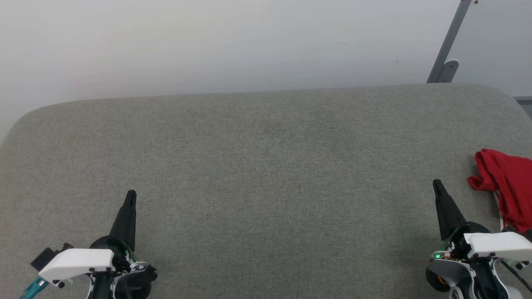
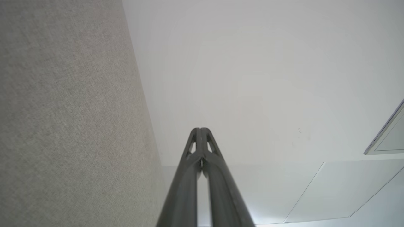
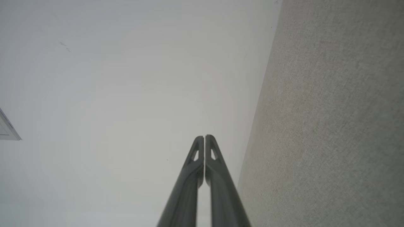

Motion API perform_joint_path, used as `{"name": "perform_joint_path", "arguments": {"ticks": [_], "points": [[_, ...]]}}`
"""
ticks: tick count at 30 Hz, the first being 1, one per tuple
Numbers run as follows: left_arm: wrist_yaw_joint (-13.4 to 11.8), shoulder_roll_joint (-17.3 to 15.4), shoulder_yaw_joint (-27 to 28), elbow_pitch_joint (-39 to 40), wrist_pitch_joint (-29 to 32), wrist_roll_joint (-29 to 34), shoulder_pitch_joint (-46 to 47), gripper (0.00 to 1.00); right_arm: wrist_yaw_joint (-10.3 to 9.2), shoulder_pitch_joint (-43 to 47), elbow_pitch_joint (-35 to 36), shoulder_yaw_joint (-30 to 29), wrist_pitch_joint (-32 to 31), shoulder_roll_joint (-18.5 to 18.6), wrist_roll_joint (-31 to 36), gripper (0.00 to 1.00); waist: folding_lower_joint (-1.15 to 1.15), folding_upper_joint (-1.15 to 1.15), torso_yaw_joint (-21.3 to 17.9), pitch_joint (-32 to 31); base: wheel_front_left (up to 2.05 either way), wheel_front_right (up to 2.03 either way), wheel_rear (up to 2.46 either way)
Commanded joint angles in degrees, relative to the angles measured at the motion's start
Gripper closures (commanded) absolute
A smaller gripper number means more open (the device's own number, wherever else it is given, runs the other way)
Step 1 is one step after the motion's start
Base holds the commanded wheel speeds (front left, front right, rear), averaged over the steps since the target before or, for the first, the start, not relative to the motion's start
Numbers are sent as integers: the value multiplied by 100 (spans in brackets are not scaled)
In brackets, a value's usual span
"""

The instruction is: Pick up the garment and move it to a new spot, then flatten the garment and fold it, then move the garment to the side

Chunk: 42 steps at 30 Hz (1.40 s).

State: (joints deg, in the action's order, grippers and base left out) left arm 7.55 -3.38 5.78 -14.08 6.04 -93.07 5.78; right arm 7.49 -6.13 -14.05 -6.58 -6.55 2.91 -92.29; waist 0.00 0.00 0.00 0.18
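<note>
Both shut tight, empty: left gripper [image 1: 131,195] at 8 o'clock, right gripper [image 1: 437,183] at 4; garment [image 1: 506,182] crumpled at 3.

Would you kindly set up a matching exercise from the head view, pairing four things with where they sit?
Things:
1. crumpled red fabric garment
2. left gripper with two long dark fingers
3. right gripper with two long dark fingers
4. grey metal bracket

Places:
A. lower left, jaws shut
B. top right, against the pale wall
C. bunched at the right edge of the grey fabric-covered table
D. lower right, jaws shut

Pairs: 1-C, 2-A, 3-D, 4-B
</note>
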Motion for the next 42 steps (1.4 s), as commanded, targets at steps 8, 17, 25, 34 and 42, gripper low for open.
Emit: {"name": "perform_joint_path", "arguments": {"ticks": [8, 17, 25, 34, 42], "points": [[-12, 14, 31, 0, 21, 27, 84, 100, 0, -28, -9, 10, -15, -9, -22, 100, 0, 0, 0, 0, 0, 0, 0], [-12, 20, 39, 0, 32, 33, 85, 100, 0, -28, -9, 9, -14, -9, -22, 100, 0, 0, 0, 0, 0, 0, 0], [-12, 25, 44, -1, 36, 40, 85, 100, 0, -28, -9, 11, -14, -9, -23, 100, 0, 0, 0, 0, 0, 0, 0], [-12, 28, 50, -1, 43, 43, 83, 100, 0, -28, -9, 10, -14, -9, -23, 100, 0, 0, 0, 0, 0, 0, 0], [-12, 31, 54, -1, 46, 45, 82, 100, 0, -28, -9, 11, -14, -9, -23, 100, 0, 0, 0, 0, 0, 0, 0]]}}
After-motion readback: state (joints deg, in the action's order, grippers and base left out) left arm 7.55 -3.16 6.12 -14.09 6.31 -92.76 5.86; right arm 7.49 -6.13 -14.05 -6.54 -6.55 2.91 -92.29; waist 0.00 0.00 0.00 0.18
